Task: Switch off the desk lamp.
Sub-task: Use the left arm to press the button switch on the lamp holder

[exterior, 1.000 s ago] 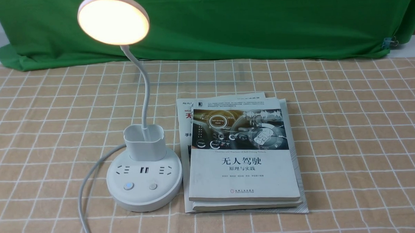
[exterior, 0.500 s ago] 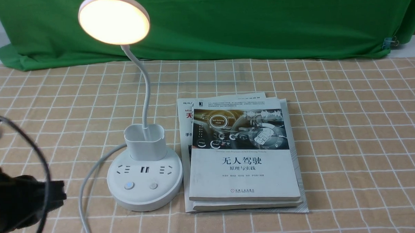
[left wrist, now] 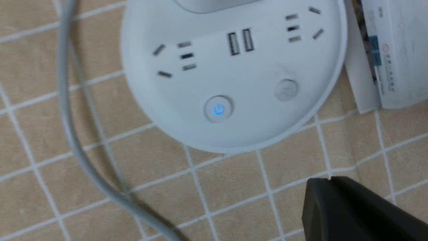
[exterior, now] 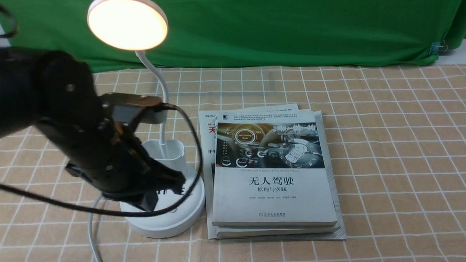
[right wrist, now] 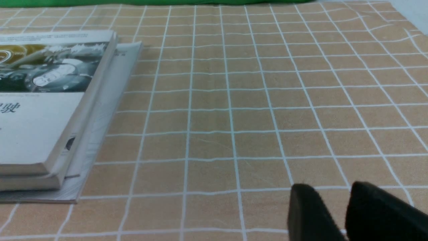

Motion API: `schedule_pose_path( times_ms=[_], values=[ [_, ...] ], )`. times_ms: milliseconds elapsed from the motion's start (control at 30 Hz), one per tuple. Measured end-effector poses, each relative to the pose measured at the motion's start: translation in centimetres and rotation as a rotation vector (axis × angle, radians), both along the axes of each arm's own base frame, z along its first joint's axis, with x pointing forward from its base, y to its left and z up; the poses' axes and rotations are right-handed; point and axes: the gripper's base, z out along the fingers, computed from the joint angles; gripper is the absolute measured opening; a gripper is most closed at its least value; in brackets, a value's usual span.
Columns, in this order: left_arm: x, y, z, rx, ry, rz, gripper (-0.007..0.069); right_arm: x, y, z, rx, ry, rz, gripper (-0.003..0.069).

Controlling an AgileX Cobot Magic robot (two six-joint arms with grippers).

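The white desk lamp stands left of centre; its disc head [exterior: 127, 23] glows warm on the gooseneck [exterior: 162, 94], above the cup [exterior: 171, 152] and round base [exterior: 182, 220]. In the left wrist view the base [left wrist: 254, 70] shows its sockets, a blue-lit power button [left wrist: 218, 109] and a plain grey button [left wrist: 286, 89]. My left gripper [exterior: 178, 183] hovers over the base's front, hiding the buttons in the front view. Its fingers are pressed together and empty [left wrist: 329, 180]. My right gripper [right wrist: 334, 194] is slightly open and empty, low over bare cloth right of the books.
A stack of books [exterior: 273, 176] lies right beside the lamp base, and shows in the right wrist view [right wrist: 40, 100]. The lamp's white cord [exterior: 92, 236] trails off the base's left toward the front edge. A green cloth [exterior: 291, 24] hangs at the back.
My left arm has swung in from the left edge and now reaches over the lamp base, covering its buttons in the front view. The lamp head is lit throughout.
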Motion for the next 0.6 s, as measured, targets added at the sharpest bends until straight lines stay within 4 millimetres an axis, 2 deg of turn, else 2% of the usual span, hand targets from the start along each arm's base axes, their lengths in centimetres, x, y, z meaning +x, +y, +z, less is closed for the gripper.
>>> schedule_pose_path(
  times_ms=[167, 600],
  values=[
    [1.8, -2.2, -1.8, 0.043, 0.068, -0.051, -0.0004, 0.0, 0.0, 0.0, 0.0, 0.0, 0.0, 0.0243],
    [4.2, -1.6, -5.6, 0.047, 0.109, -0.034, -0.0004, 0.0, 0.0, 0.0, 0.0, 0.0, 0.0, 0.0243]
  ],
)
